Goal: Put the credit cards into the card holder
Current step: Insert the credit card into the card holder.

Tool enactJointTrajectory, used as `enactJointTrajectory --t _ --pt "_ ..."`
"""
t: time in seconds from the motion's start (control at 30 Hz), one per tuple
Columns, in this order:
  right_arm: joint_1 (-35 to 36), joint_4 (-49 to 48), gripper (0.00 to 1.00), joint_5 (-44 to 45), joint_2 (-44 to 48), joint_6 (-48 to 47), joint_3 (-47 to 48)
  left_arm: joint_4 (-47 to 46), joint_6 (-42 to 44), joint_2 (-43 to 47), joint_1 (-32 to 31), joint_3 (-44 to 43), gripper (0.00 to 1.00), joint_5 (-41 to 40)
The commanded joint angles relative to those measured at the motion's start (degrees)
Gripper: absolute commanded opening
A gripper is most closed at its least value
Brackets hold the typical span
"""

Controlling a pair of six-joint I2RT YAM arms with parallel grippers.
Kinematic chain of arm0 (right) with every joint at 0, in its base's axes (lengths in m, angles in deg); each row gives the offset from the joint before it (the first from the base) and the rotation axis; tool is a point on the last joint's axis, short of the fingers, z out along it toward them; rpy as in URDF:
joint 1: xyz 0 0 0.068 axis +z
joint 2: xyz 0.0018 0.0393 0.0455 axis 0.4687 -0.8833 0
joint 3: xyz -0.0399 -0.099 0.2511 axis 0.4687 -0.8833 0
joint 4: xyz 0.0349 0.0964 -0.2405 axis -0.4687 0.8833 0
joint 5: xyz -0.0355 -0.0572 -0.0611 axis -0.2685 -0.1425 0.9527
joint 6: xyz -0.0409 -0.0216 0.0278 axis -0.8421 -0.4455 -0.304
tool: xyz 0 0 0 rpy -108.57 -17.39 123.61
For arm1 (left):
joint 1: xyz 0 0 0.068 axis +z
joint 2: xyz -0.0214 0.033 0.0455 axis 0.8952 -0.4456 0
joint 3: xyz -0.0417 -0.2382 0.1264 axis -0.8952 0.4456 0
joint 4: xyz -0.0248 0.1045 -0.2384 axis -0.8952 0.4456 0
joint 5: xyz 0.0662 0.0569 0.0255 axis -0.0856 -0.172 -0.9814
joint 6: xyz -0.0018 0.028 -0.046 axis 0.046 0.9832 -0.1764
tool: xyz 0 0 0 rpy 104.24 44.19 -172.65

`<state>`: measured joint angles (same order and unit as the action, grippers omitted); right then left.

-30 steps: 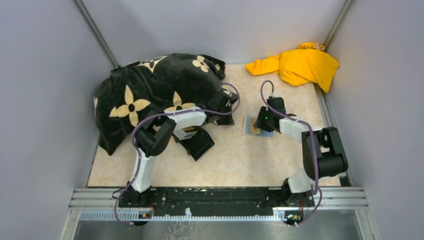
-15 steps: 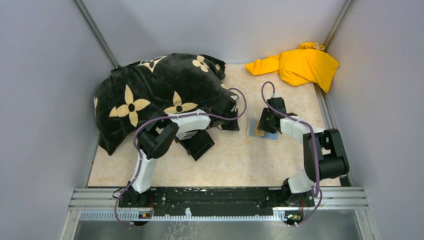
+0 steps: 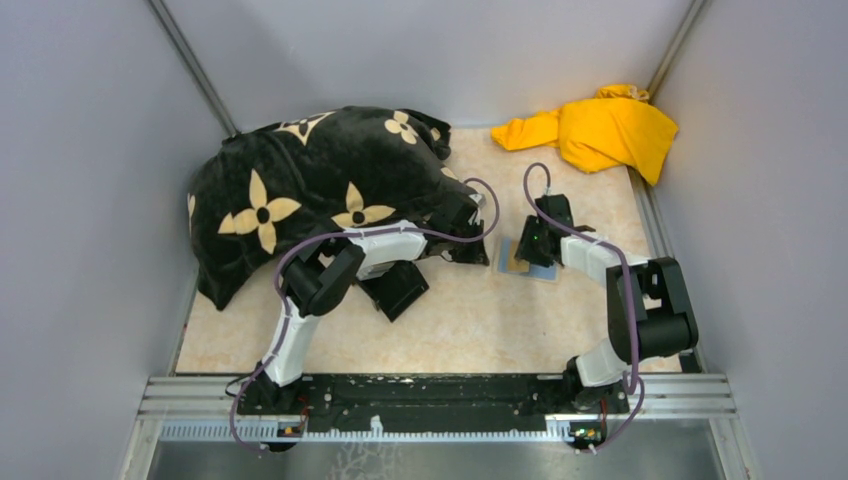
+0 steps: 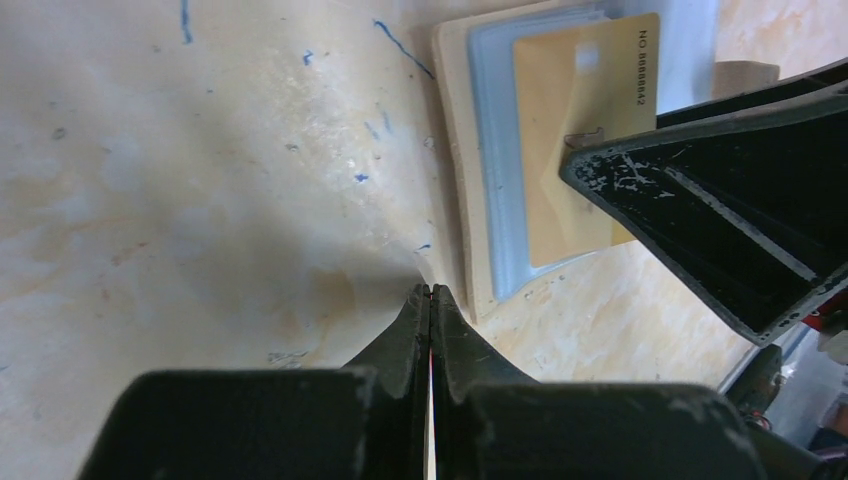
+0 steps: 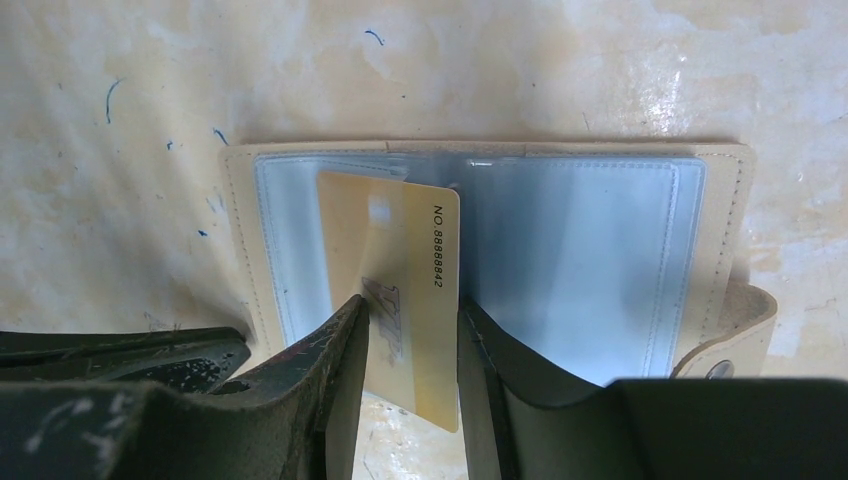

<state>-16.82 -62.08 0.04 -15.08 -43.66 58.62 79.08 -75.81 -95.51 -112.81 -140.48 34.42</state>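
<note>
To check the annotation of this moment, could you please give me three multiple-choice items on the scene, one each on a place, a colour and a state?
1. Where does the yellow cloth lie?
A. at the far right corner of the table
B. at the near left corner
C. in the middle
2. What colour is the card between the right gripper's fingers?
A. green
B. gold
C. red
3. How is the card holder?
A. folded shut
B. lying open
C. standing on edge
Answers: 1 A, it is bunched up by the far right walls; 2 B, its numbered face is gold; 3 B, both clear sleeves face up.
</note>
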Motion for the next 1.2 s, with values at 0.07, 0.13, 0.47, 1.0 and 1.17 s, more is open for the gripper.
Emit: enactJointTrajectory --t 0.07,0.13,0.47,1.0,1.17 --pt "1.22 -1.24 0.37 -1.47 -1.96 0.67 0.7 -2.67 -1.84 -2.64 -0.93 -2.0 0.0 3.34" --pt "1.74 -1.58 0.37 -1.58 -2.77 0.81 0.61 -2.32 -1.87 -3.26 -1.07 -3.04 0.0 3.47" --pt "3.28 -1.35 0.4 -0.42 -4.66 1.04 0.34 -1.96 -1.61 -3.97 -1.47 -2.95 0.0 2.42" --pt "2.93 1.47 0.5 5.1 1.2 0.66 0.98 -0.23 -1.43 -3.04 -1.34 -1.04 0.0 -1.23" --pt "2.39 1.25 0.49 7.75 3.28 0.69 0.26 -0.6 -1.94 -2.73 -1.01 -0.32 0.0 -1.38"
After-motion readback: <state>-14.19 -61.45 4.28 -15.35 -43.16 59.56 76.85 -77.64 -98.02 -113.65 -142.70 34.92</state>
